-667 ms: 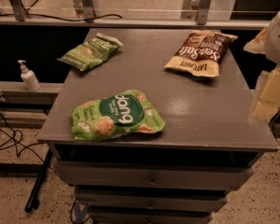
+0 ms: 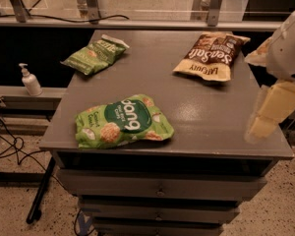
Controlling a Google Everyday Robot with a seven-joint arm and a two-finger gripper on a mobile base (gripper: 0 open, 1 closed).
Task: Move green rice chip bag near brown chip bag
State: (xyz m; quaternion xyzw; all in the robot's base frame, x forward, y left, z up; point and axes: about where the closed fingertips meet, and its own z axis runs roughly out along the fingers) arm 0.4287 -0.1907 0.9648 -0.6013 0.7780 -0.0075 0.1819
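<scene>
Grey worktop [image 2: 206, 117]: green rice chip bag [image 2: 123, 121] front-left, brown chip bag [image 2: 211, 56] back-right; gripper [image 2: 268, 114] at right edge, open.

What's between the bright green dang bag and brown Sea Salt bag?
Camera view: only bare grey tabletop between bright green bag and brown bag; gripper hangs at the table's right edge.

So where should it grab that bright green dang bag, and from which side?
Probably from above, pinching front to back across the puffed middle of the green rice chip bag. It lies flat on the table, long side running left to right, so that span is the narrower one. The gripper hangs at the table's right edge, well to the right of the bag.
</scene>
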